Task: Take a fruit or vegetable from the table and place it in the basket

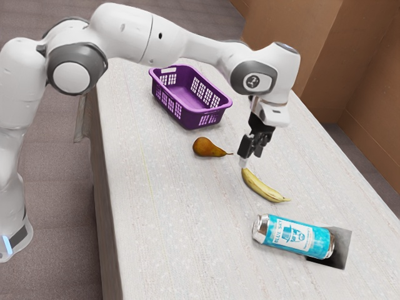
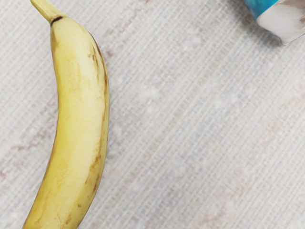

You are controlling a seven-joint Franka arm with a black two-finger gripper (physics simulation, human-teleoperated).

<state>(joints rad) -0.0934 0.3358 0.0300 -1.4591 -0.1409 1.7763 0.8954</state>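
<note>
In the exterior view my gripper (image 1: 249, 156) points down just above the upper end of a yellow banana (image 1: 262, 187) lying on the table. From this side I cannot make out whether there is contact. A brown pear (image 1: 207, 147) rests on the table between the banana and the purple basket (image 1: 177, 103), which has an open top and slotted walls. Seen from my hand, the banana (image 2: 80, 114) lies close below, with its stem end toward the can.
A blue and silver can (image 1: 294, 236) lies on its side beyond the banana, on or against a dark square patch (image 1: 340, 250). Its end (image 2: 281, 19) also appears in the wrist view. The pale table (image 1: 175, 231) carries everything.
</note>
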